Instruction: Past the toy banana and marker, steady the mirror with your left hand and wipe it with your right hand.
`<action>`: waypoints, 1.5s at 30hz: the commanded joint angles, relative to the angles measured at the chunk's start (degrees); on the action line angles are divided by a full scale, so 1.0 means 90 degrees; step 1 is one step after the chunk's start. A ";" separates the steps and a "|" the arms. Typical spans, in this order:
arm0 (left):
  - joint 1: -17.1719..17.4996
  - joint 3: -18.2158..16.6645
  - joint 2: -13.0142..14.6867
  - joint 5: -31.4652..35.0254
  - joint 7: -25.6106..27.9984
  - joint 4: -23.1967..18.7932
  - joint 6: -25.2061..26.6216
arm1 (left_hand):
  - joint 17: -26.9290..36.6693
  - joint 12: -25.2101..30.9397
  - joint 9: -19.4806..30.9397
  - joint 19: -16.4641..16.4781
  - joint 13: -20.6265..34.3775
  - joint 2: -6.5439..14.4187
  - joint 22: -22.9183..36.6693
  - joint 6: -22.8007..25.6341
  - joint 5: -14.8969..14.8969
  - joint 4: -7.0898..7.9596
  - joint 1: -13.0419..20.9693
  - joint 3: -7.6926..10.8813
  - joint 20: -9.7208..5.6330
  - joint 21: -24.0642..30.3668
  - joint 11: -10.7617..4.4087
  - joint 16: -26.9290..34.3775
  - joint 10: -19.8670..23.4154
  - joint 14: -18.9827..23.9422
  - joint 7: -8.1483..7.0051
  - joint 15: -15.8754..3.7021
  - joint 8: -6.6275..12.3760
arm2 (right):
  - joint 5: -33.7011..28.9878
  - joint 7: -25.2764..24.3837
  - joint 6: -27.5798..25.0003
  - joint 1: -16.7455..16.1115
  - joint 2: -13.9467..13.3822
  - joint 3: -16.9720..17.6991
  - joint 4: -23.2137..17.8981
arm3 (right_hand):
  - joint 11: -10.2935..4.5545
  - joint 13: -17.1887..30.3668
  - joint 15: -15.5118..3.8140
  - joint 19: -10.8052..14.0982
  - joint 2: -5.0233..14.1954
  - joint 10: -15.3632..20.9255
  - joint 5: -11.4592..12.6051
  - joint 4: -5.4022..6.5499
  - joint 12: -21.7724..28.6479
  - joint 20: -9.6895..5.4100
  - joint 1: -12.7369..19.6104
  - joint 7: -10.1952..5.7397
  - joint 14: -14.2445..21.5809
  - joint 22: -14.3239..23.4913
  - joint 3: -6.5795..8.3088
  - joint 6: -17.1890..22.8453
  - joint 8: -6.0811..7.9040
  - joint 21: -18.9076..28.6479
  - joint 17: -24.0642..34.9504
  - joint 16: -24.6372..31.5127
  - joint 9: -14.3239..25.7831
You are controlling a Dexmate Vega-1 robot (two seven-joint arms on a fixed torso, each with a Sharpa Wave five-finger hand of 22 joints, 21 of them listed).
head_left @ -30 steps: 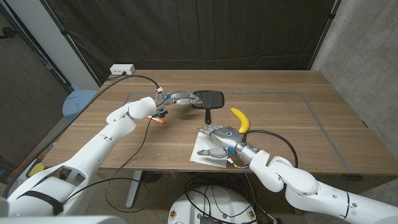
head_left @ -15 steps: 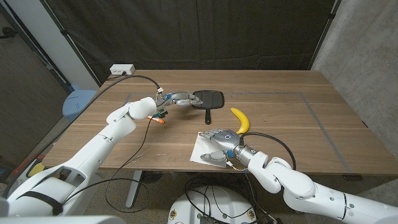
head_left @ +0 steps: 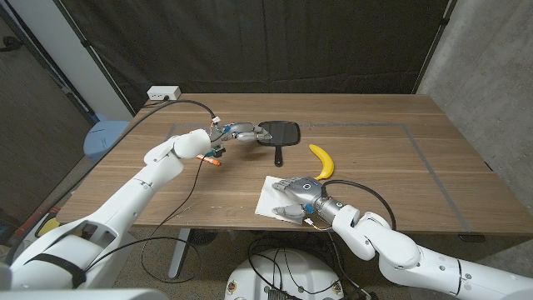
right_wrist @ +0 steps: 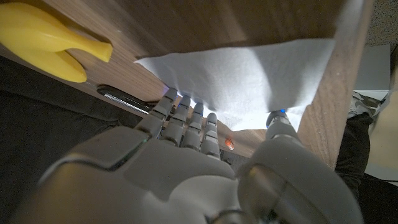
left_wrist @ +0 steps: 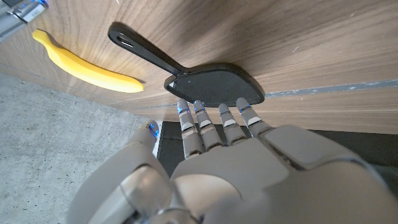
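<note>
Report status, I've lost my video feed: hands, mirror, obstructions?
Left hand above mirror edge. Right hand on white cloth, not lifted. Toy banana beside path.

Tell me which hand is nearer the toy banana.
Right. The right hand sits on the white cloth just in front of the toy banana; the left hand is farther off, its fingertips at the mirror.

Left arm stretches from lower left to frame centre, left hand [head_left: 239, 132] with fingers extended. Right arm enters lower right; right hand [head_left: 293, 198] has fingers spread downward.
</note>
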 commanded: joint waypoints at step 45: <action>-0.0084 0.0636 0.0026 0.1482 -0.0067 -0.0347 0.0450 | 0.0022 -0.0381 0.0008 -0.0964 -0.0015 -0.0117 0.0058 -0.1315 0.0049 0.0427 -0.0298 -0.0103 -0.0136 -0.0518 -0.0212 -0.0239 -0.1274 -0.1311 -0.0263 -0.0320 -0.0702 | 0.2051 -0.4757 0.0168 -0.1463 0.1079 0.1569 0.0744 | -0.0561 0.0045 -0.1236 0.1304 0.0880 0.3857 -0.0210 0.0068 0.0725 -0.0648 0.2856 -0.0298 0.3645 0.0310 0.0175 0.4991 0.0983 0.1455 0.0869 0.1114 0.0007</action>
